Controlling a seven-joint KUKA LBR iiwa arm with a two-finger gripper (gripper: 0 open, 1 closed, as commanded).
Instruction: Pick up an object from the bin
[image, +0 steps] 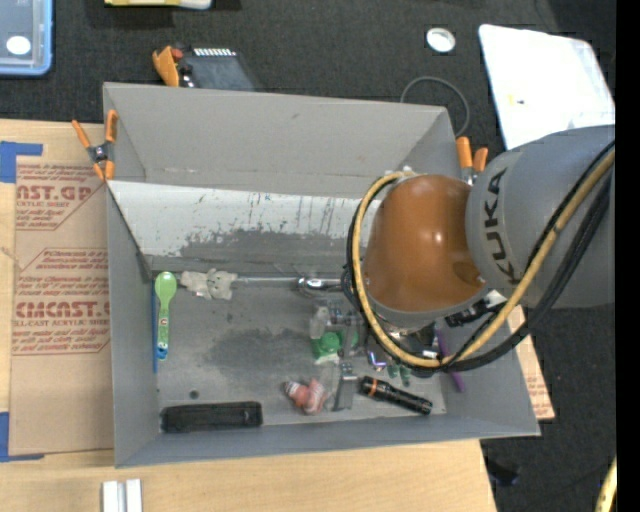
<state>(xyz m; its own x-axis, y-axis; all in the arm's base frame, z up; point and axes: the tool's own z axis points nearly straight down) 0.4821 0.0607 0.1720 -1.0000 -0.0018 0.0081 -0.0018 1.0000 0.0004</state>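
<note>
Right now I see the claw (342, 340) low in the view's right half of the bin (250, 140), tucked under the arm's orange cover (420, 240), and I cannot tell whether it is apart or together. A small green thing (326, 348) lies just beside it on the bin floor; a pinkish lump (308, 397) and a black marker (397, 393) lie near, toward the front wall.

The grey bin (240, 345) is carrying loose things on its floor. A green spoon (164, 305) is lying by the left wall, with a pale scrap (213, 285) near it. A black bar (212, 416) is lying along the front wall. A pink lump (308, 397), a green piece (327, 348) and a black marker (397, 394) are sitting close together toward the right.
</note>
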